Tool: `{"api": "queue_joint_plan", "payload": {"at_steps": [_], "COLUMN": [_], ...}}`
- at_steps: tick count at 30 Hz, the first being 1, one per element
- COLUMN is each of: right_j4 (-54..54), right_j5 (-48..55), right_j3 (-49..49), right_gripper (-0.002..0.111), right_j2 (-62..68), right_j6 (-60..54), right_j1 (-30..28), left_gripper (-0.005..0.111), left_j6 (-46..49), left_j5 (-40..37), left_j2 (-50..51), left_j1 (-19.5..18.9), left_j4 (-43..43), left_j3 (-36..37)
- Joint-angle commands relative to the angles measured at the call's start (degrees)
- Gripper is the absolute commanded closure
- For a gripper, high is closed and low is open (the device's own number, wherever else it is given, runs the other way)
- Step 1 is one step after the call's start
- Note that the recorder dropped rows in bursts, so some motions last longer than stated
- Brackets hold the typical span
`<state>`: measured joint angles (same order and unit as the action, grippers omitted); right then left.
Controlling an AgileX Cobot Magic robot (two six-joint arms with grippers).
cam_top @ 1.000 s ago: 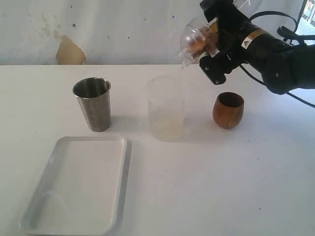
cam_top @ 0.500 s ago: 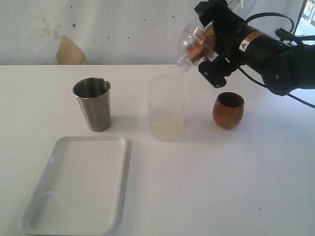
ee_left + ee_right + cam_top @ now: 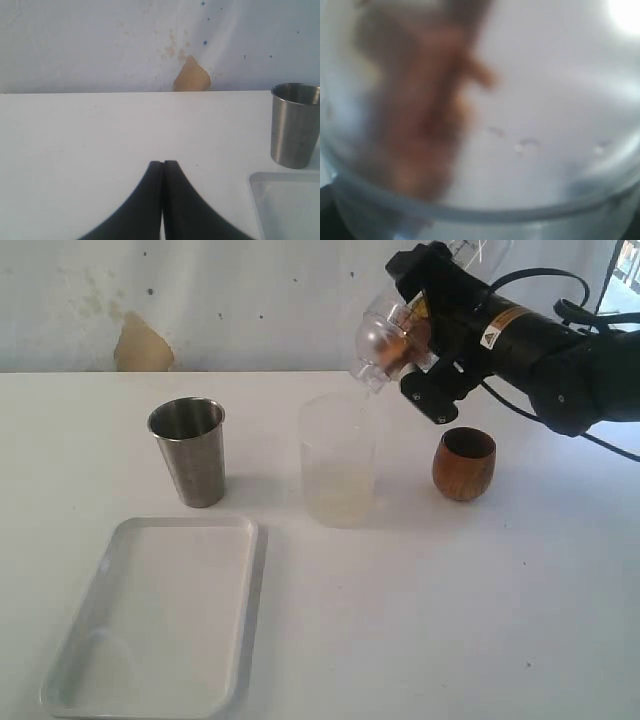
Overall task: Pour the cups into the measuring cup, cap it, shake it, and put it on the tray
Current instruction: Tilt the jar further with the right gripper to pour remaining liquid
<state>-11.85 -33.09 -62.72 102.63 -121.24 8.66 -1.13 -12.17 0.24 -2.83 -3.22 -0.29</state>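
Right gripper [image 3: 402, 335] is clasping a tilted clear rounded vessel [image 3: 372, 338], mouth lowered so that it is draining into the measuring cup [image 3: 338, 465] standing just beneath the jaws. Left gripper [image 3: 163, 167] is resting closed, empty.
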Motion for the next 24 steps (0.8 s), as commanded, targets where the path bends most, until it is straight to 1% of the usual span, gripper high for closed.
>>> {"api": "queue_joint_plan", "payload": {"at_steps": [1,5,9,17,24], "right_j4": [1.1,5.45,6.02,5.68,1.48], "right_j5": [-1.54,-0.59,0.31,-0.89,-3.58], "right_j3": [-0.56,-0.56,-2.1,-3.48,-3.48], "right_gripper": [0.108,0.108,0.108,0.108,0.108], "right_j2": [-0.77,-0.54,2.68,4.86,4.86], "right_j6": [-0.88,-0.88,-0.88,-0.88,-0.88], "right_j1": [0.23,0.23,0.23,0.23,0.46], "left_gripper": [0.106,0.106,0.106,0.106,0.106], "left_j6": [-0.07,-0.07,-0.07,-0.07,-0.07], "left_j5": [0.6,0.6,0.6,0.6,0.6], "left_j2": [-0.24,-0.24,-0.24,-0.24,-0.24], "left_j1": [0.14,0.14,0.14,0.14,0.14], "left_j4": [-0.24,-0.24,-0.24,-0.24,-0.24], "left_j3": [0.29,0.29,0.29,0.29,0.29]}}
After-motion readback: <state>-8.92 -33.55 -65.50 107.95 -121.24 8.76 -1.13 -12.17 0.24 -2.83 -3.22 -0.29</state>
